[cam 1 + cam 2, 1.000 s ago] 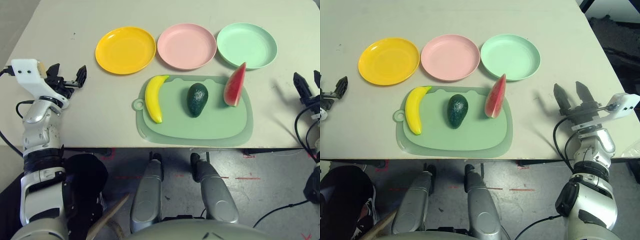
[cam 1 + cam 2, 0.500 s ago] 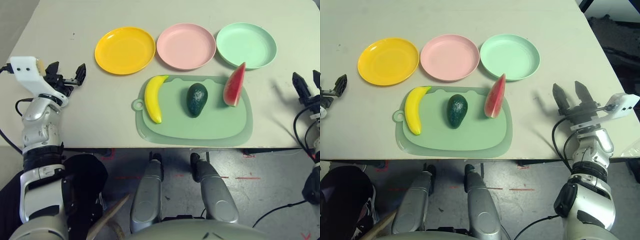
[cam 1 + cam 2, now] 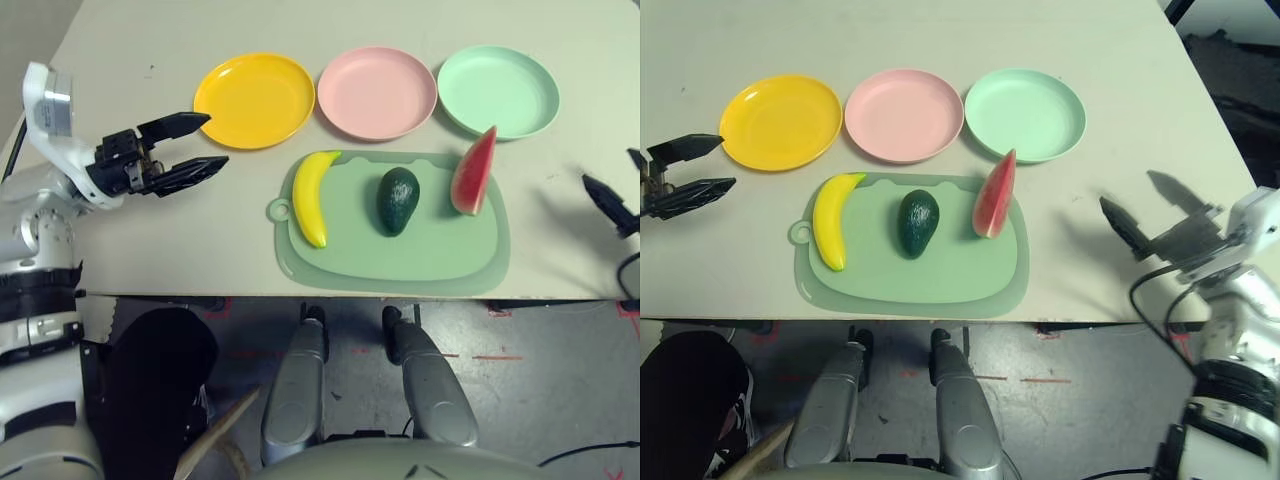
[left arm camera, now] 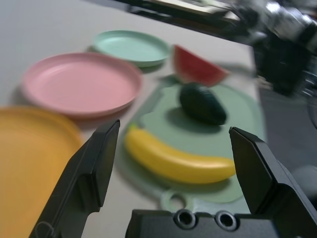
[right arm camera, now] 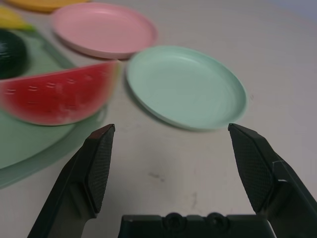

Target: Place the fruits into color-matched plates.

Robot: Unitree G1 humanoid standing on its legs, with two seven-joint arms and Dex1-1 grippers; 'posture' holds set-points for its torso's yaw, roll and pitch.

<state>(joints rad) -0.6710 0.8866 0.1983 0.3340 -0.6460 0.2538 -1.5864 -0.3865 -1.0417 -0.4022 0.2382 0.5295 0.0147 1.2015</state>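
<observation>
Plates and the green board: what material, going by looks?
Yellow plate, pink plate and mint plate: probably slightly glossy plastic, since the colour is even with some glare on the yellow rim. Green board: looks like thin, soft plastic or silicone, with a flat rounded edge; hard to confirm.

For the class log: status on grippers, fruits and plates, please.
Left gripper and right gripper open, empty. Banana, avocado, watermelon wedge on board. Plates empty. Nothing blocking.

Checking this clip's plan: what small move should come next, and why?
Probably ease the open left gripper toward the banana. All three fruits lie on the board, the yellow plate sits bare, and that gripper is already aimed at the banana.
</observation>
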